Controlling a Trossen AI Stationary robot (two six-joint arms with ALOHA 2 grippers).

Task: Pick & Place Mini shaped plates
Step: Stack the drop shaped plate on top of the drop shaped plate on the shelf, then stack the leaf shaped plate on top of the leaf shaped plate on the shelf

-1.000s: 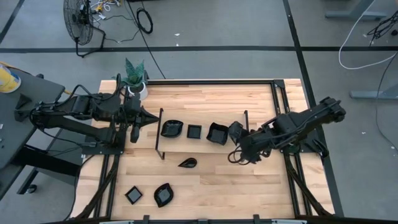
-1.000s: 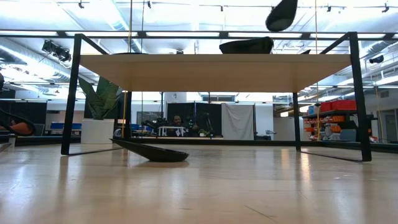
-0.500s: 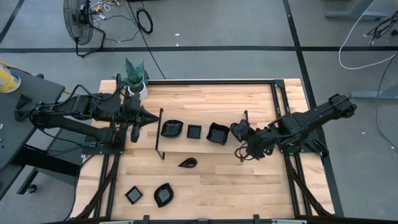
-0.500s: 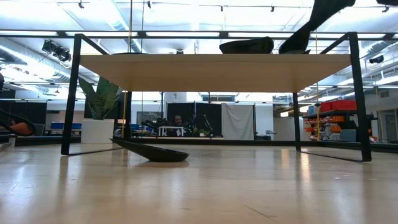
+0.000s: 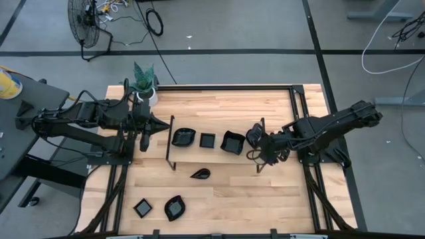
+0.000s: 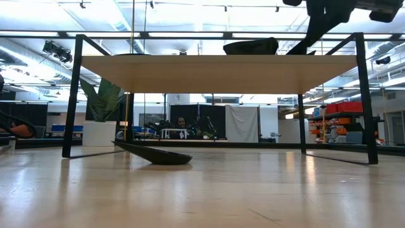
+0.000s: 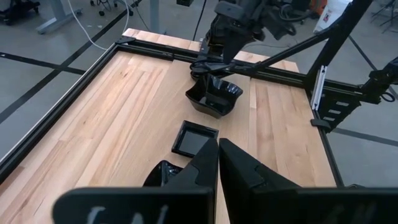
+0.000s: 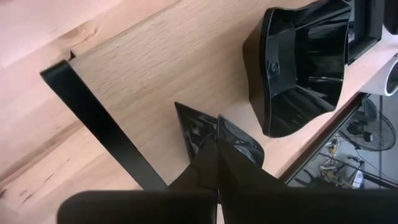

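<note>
**Right gripper next to the row of plates, setting down a teardrop plate**

So the right gripper (image 5: 255, 138) sits just at 3 o'clock of the big square plate (image 5: 232, 142), near the middle of the wooden table (image 5: 226, 106). In the right wrist view its fingers (image 8: 233, 146) are closed on the edge of a teardrop plate, and the big square plate (image 8: 305, 62) lies on the wood just ahead of the tips, not touching them. A post of the thin black wire frame (image 8: 99, 127) crosses the wood close by.

Three mini shaped plates make a row across the table's middle: a wavy one (image 5: 183, 137), a small square one (image 5: 207, 140) right beside it, then the big square one. At 6 o'clock of that row sits a teardrop plate (image 5: 200, 174) on its own. Well apart, toward 7 o'clock near the table's front edge, are another small square (image 5: 142, 208) and a leaf-shaped one (image 5: 174, 208).

The left gripper (image 5: 144, 137) waits at 9 o'clock of the row, fingers (image 7: 239, 165) shut and empty, pointing along the plates. A potted plant (image 5: 144, 83) stands at the table's 11 o'clock corner.
</note>
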